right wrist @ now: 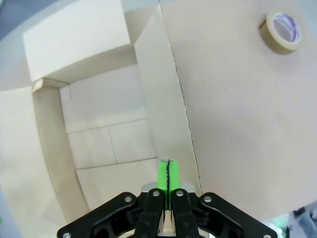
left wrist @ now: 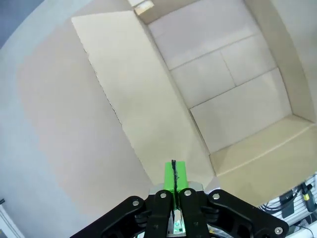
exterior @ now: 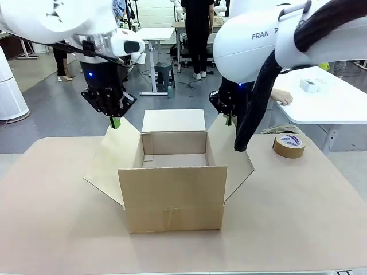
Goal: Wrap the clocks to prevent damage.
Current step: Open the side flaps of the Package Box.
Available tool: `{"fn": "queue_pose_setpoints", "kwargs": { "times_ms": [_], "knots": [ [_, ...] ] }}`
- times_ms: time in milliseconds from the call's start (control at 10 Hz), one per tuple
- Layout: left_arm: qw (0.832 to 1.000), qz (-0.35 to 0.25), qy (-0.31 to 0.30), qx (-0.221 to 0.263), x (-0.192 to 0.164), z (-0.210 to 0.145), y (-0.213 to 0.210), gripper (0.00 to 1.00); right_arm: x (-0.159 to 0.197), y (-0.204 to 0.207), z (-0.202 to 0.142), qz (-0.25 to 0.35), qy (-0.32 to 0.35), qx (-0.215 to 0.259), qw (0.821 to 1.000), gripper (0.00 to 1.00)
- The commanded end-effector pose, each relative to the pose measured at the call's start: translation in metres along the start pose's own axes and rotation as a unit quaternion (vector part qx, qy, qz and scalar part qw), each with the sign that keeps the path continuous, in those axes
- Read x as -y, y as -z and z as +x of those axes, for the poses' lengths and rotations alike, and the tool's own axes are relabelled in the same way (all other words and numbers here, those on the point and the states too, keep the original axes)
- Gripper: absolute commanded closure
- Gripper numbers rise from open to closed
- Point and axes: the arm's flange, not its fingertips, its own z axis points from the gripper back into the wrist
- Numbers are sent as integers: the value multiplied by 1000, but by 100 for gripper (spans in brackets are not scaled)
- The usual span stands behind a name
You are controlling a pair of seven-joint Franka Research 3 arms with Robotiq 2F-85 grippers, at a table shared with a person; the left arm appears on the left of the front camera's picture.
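Note:
An open cardboard box (exterior: 172, 195) stands mid-table with all flaps folded outward; its floor (left wrist: 223, 74) is plain cardboard. My left gripper (exterior: 115, 122) hangs shut at the upper edge of the box's left flap (exterior: 109, 157), green pads pressed together with nothing between them. In the left wrist view, that gripper (left wrist: 173, 173) hovers over the same flap (left wrist: 143, 99). My right gripper (exterior: 229, 120) is shut in the same way over the right flap (exterior: 232, 154). The right wrist view shows its pads (right wrist: 168, 174) closed above the flap (right wrist: 163, 109) and box floor (right wrist: 109, 134).
A roll of brown tape (exterior: 288, 145) (right wrist: 284, 30) lies on the tan table (exterior: 57, 217), right of the box. Beyond it is a white table (exterior: 332, 103) with a person's hand (exterior: 282, 97) resting on its edge. People stand far behind.

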Motion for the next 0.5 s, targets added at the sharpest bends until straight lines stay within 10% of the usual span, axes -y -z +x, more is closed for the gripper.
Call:
{"fn": "queue_pose_setpoints", "kwargs": {
  "times_ms": [0, 400],
  "knots": [
    [999, 15, -22, -26, 3, 21, 15, 100, -17, 9, 20, -15, 27, -11, 999, 99],
    [997, 4, -37, -73, -5, 43, 55, 100, -3, 43, 43, -28, 68, -28, 997, 99]
  ]
}}
